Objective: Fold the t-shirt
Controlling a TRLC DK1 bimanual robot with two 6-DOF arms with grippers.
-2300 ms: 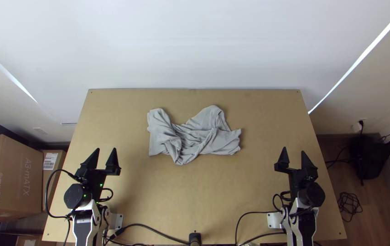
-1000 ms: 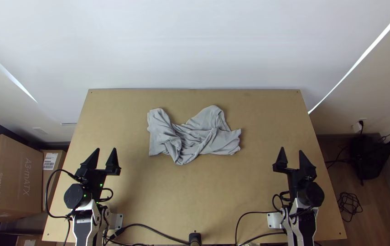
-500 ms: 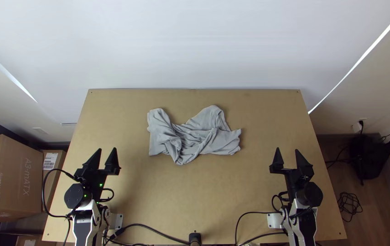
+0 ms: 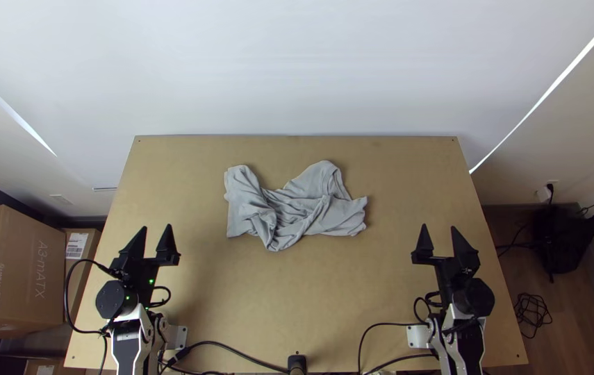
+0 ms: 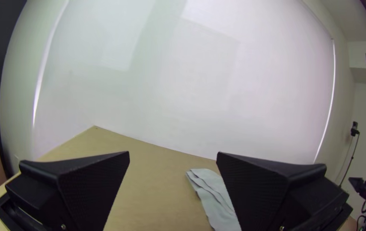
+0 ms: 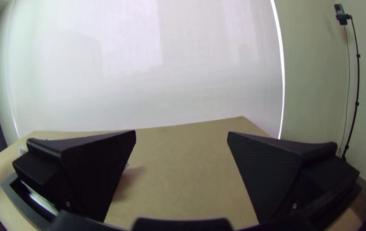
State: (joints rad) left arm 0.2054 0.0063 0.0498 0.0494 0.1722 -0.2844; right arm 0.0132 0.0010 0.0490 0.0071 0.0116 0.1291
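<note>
Cable point(image 4: 231, 349) is curving along the near edge of the tabletop point(image 4: 380, 298), running from the left arm's base toward a black post point(image 4: 297, 362) near the middle. Farther in, the left claw point(image 4: 156, 226) is hovering over the left side, its fingers standing wide apart and gripping nothing. The right claw point(image 4: 439, 226) is mirroring it over the right side, also spread wide and holding nothing. Each is keeping near its own side edge, with wood stretching between it and the cloth.

Between the two claws, well apart from both and reaching farther out than their tips, the grey t-shirt point(image 4: 324, 215) is lying bunched and wrinkled, its far side dipping between two raised lobes. The top view is giving its whole outline; the left wrist view is catching one pale end past the right-hand finger of the left claw point(image 5: 173, 152). The right wrist view is showing a pale sliver point(image 6: 126, 167) beside one finger of the right claw point(image 6: 182, 132), too small to identify.

Beyond the t-shirt, more wood is running to the far edge, where a white wall point(image 4: 297, 62) is rising. Off to the right, a thin stand is holding a phone point(image 6: 340, 13) aloft in the right wrist view.
</note>
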